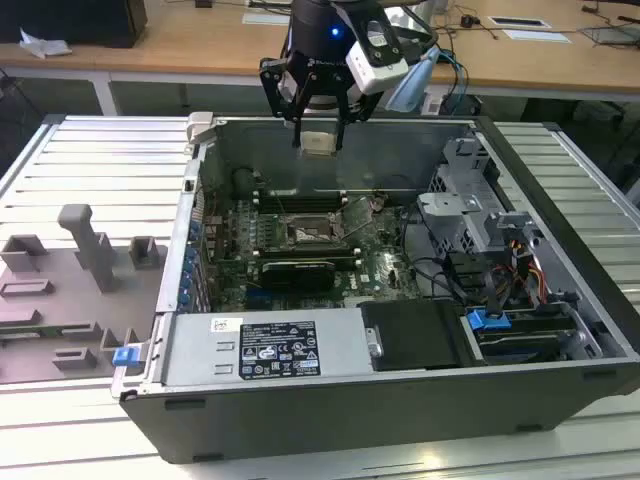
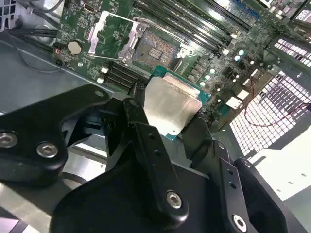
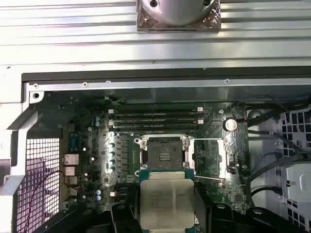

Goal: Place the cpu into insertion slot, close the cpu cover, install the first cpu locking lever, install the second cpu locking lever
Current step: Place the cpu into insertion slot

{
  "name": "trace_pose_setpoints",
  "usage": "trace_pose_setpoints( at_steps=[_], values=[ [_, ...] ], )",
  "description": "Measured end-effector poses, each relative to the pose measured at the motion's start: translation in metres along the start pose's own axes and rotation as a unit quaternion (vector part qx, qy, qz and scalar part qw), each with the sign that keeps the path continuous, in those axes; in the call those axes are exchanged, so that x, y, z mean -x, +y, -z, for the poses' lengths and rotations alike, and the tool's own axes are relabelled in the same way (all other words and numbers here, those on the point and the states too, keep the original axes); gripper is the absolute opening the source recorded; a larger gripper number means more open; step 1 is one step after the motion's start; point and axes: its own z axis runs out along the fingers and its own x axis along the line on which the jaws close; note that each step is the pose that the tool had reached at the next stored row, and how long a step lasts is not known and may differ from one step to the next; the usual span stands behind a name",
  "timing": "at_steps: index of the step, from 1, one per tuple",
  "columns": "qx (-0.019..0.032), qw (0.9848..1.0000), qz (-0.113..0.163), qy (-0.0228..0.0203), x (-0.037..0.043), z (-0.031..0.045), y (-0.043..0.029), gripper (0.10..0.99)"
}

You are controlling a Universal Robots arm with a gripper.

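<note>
Floor: What has the arm got?
Operator: I see the gripper (image 1: 319, 135) clamped on the cpu (image 1: 319, 143) by two opposite edges. In both wrist views the black fingers (image 2: 146, 133) press against its sides, and the pale metal top faces the cameras.
Floor: Where is it against the board?
Operator: High up, level with the far wall of the computer case (image 1: 260, 150) and well apart from the insertion slot (image 1: 313, 233) below. The slot is bare and dark, and the cpu cover (image 2: 96, 35) stands open to one side, so I get most of the silver rim.
Floor: Room to move?
Operator: Open air above the green motherboard (image 1: 385, 268) round the socket. The memory sticks (image 3: 155, 119) run just beside the slot on one side, with the graphics card (image 1: 297, 272) near on the opposite side.
Floor: And outside?
Operator: The case lies open on a ribbed aluminium table (image 1: 100, 160) — grey fixtures (image 1: 90, 245) at the exterior view's left, a wooden bench (image 1: 200, 40) behind
</note>
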Motion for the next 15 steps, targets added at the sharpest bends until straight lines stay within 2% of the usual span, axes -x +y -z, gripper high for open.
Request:
trace_pose_setpoints(
  at_steps=[15],
  values=[
    [0.0006, 0.9993, -0.036, -0.0032, 0.0000, -0.0007, -0.0001, 0.541]
  ],
)
